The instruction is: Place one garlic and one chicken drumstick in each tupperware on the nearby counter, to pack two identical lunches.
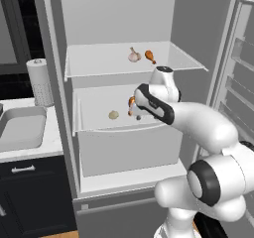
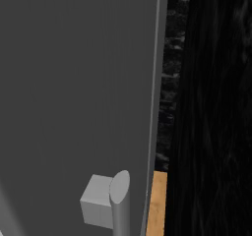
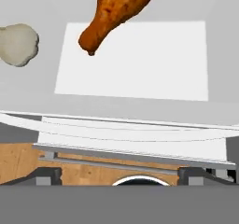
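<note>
The fridge stands open. On its lower shelf [image 1: 99, 125] lie a garlic [image 1: 113, 114] and a chicken drumstick [image 1: 131, 101], the drumstick partly hidden behind my hand. My gripper [image 1: 135, 109] is still short of that drumstick. In the hand view the drumstick [image 3: 116, 13] lies at the top and the garlic [image 3: 18, 43] at the left, both resting on the white shelf. My gripper [image 3: 119, 175] is open, its tips far apart with nothing between them. A second garlic [image 1: 134, 56] and drumstick [image 1: 150, 56] sit on the upper shelf. A tupperware is in view on the counter.
Left of the fridge runs the white counter [image 1: 30, 151] with a grey tupperware and a paper towel roll [image 1: 39, 82]. The fridge door [image 1: 240, 73] stands open at the right. A grey panel with a bar handle [image 2: 118, 200] stands close in the right base view.
</note>
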Motion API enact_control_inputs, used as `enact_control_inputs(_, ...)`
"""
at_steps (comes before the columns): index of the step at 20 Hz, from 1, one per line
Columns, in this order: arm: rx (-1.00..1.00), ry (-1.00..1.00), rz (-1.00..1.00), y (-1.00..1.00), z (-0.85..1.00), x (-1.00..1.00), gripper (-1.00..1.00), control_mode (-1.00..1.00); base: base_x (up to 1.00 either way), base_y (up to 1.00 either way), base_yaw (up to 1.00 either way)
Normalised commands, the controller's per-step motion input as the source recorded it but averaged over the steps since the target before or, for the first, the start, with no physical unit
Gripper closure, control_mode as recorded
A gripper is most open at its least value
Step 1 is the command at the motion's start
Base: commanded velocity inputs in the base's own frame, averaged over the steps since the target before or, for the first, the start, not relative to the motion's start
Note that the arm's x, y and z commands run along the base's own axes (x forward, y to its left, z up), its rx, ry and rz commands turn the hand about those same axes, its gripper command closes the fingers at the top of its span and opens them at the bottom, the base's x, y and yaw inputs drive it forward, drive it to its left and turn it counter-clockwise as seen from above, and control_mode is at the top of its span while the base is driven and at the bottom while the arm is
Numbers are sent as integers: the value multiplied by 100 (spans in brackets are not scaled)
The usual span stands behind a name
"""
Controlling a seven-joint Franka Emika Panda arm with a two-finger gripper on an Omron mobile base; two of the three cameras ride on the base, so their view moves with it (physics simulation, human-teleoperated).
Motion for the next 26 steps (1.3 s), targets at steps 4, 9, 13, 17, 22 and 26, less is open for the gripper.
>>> enact_control_inputs(4, 0, -20, 0, 63, 0, 30, -100, -100, 0, 0, 0)
enact_control_inputs(9, -2, -3, 0, 27, 0, 54, -100, -100, 0, 0, 0)
enact_control_inputs(13, -5, 0, 0, 14, 0, 25, -100, -100, 0, 0, 0)
enact_control_inputs(17, -5, 0, -2, 1, -14, 13, -100, -100, 0, 0, 0)
enact_control_inputs(22, -2, 0, -9, 0, -22, 4, -100, -100, 0, 0, 0)
enact_control_inputs(26, -5, -9, -12, 0, -9, 2, -100, -100, 0, 0, 0)
